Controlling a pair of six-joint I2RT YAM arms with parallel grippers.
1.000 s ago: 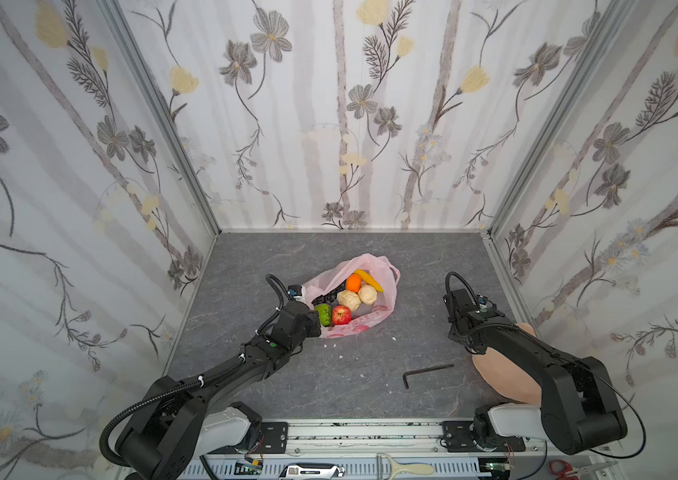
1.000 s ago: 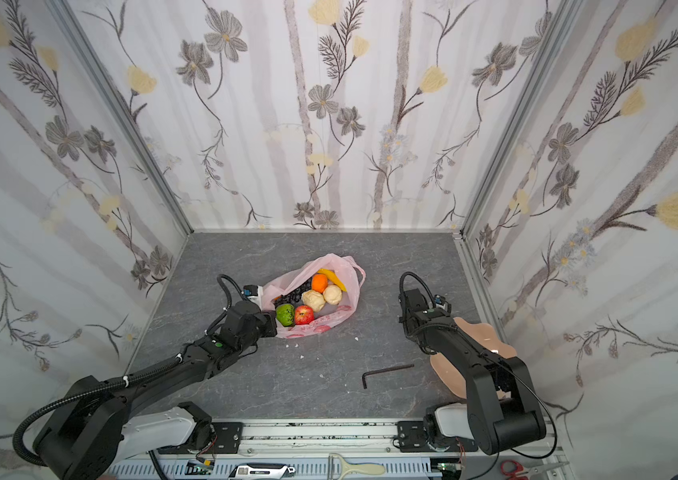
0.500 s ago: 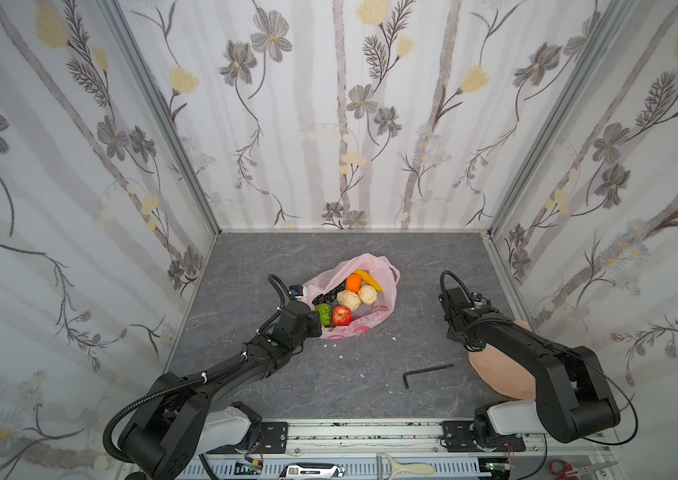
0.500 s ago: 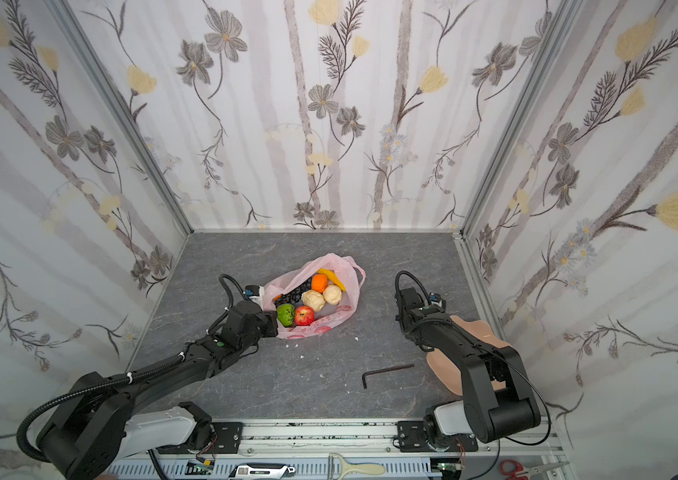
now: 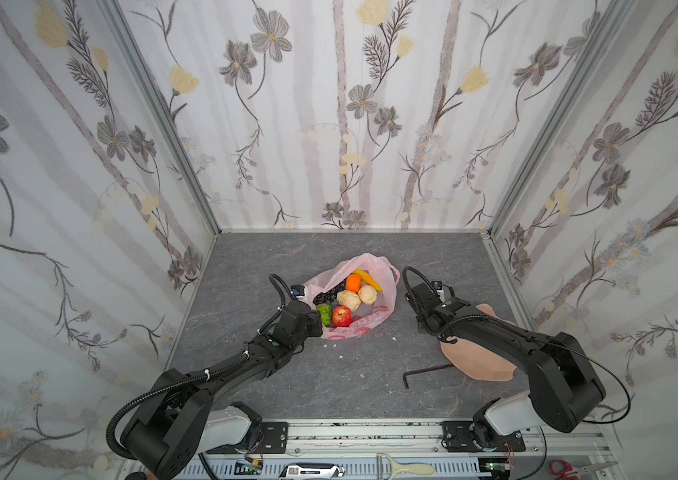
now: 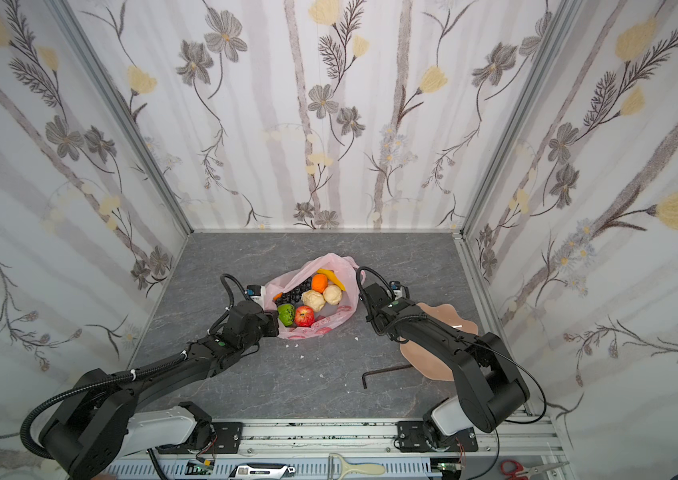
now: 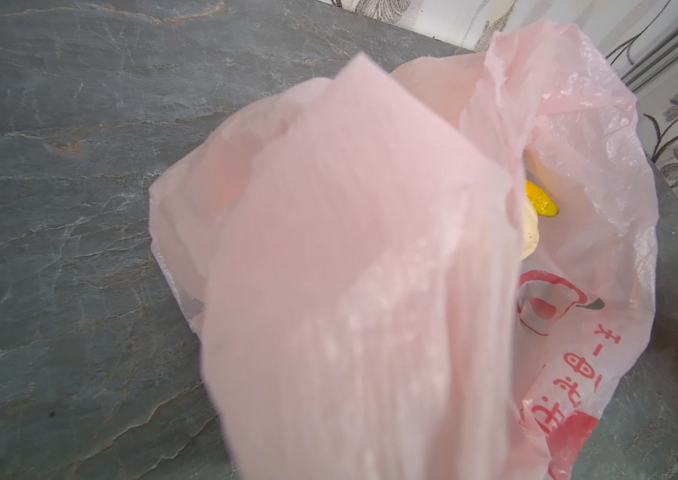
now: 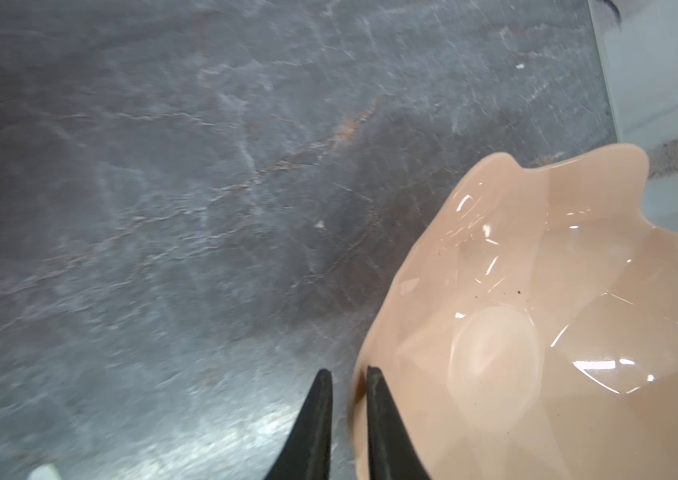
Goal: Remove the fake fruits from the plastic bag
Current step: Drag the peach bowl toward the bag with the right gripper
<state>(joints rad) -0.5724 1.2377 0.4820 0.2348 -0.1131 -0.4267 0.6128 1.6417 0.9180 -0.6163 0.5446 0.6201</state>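
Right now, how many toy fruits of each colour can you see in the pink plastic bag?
Glossy red apple: 1
Beige lumpy pears: 2
Round orange fruit: 1
Yellow curved banana: 1
Bumpy green fruit: 1
Dark grape bunch: 1
Total: 7 in plain sight inside the thin pink plastic bag.

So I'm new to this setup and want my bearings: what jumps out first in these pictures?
The pale-pink plastic bag lying open in the middle of the grey table, with bright fake fruits showing inside. Next, the peach wavy-edged dish near the right wall, partly hidden under the right arm.
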